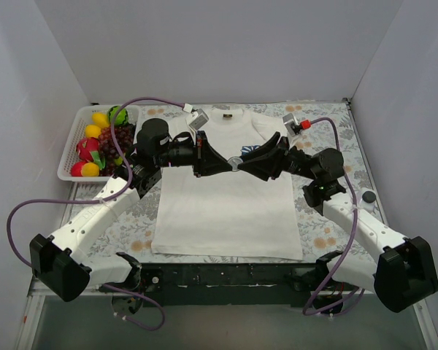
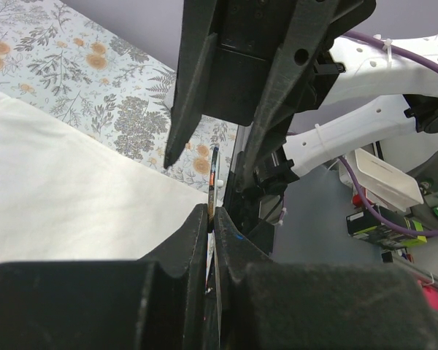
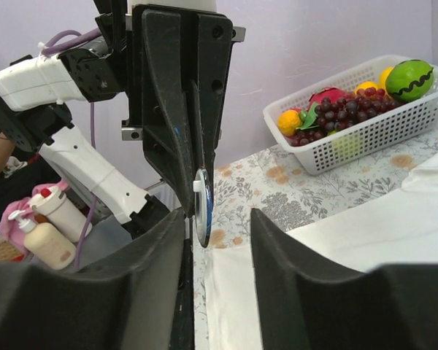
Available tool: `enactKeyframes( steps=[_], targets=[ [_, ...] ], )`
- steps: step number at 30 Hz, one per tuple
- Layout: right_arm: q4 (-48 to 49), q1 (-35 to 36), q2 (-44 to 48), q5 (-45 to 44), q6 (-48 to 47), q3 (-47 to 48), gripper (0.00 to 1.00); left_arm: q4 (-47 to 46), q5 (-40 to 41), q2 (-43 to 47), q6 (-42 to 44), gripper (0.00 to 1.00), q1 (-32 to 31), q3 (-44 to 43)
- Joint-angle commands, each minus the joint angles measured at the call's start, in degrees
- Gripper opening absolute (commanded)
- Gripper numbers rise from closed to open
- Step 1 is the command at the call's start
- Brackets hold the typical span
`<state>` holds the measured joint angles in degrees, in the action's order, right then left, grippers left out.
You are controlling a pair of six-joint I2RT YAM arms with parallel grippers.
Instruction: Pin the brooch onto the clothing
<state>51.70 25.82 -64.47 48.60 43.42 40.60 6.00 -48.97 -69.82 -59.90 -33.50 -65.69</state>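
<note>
Two grippers nose to nose over the white T-shirt (image 1: 226,211), brooch (image 1: 235,164) between them.
The shirt lies flat on the floral cloth (image 1: 328,233). My left gripper (image 2: 212,215) is clenched on the brooch and holds the disc upright and edge-on, off the fabric, near the chest logo (image 1: 252,149). My right gripper (image 3: 217,219) faces it from the opposite side with its jaws apart, straddling the disc without gripping; the disc sits nearer one finger than the other. I judge the right arm needs centring so its pinch lands across the disc's flat faces.
</note>
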Motion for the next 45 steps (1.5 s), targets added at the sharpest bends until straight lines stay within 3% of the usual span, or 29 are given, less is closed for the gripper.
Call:
enactKeyframes(
  steps=[1, 10, 17, 20, 21, 22, 34, 38, 42, 45],
  targets=[
    [5.7, -0.2, -1.4, 1.2, 2.0, 0.5, 0.44, -0.4, -0.7, 0.9, 0.9, 0.0, -0.2, 0.6],
    [6.4, -0.3, -3.1, 2.3, 3.2, 1.1, 0.35, -0.2, -0.4, 0.3, 0.9, 0.0, -0.2, 0.6],
    [7.5, -0.2, -4.2, 3.4, 3.8, 1.4, 0.43, 0.2, -0.1, -0.2, 1.4, 0.0, -0.2, 0.5],
    [9.2, -0.2, -4.5, 4.0, 4.9, 1.2, 0.36, 0.1, -0.2, -0.2, 1.3, 0.0, -0.2, 0.6],
    [9.3, -0.3, -4.5, 4.0, 4.9, 1.1, 0.28, 0.2, 0.0, -0.1, 1.3, 0.0, -0.2, 0.6],
    [9.3, -0.2, -4.4, 3.9, 4.8, 1.0, 0.27, 0.2, -0.1, -0.1, 1.2, 0.0, -0.2, 0.7],
    [11.5, -0.2, -5.2, 4.7, 7.3, 1.9, 0.36, 0.9, 0.0, 0.7, 1.1, 0.0, -0.2, 0.7],
    [10.7, -0.2, -5.1, 3.8, 7.5, 1.3, 0.25, 0.9, -0.2, 1.1, 0.9, 0.0, -0.2, 0.9],
    [6.1, -0.2, -4.8, 2.9, 5.8, 2.0, 0.08, 1.4, 0.6, 1.1, 1.1, 0.0, -0.2, 1.1],
    [-6.8, -0.2, -4.2, 1.0, -0.2, 4.9, 0.01, 3.0, 2.0, 1.1, 2.0, 0.0, -0.2, 0.5]
  ],
)
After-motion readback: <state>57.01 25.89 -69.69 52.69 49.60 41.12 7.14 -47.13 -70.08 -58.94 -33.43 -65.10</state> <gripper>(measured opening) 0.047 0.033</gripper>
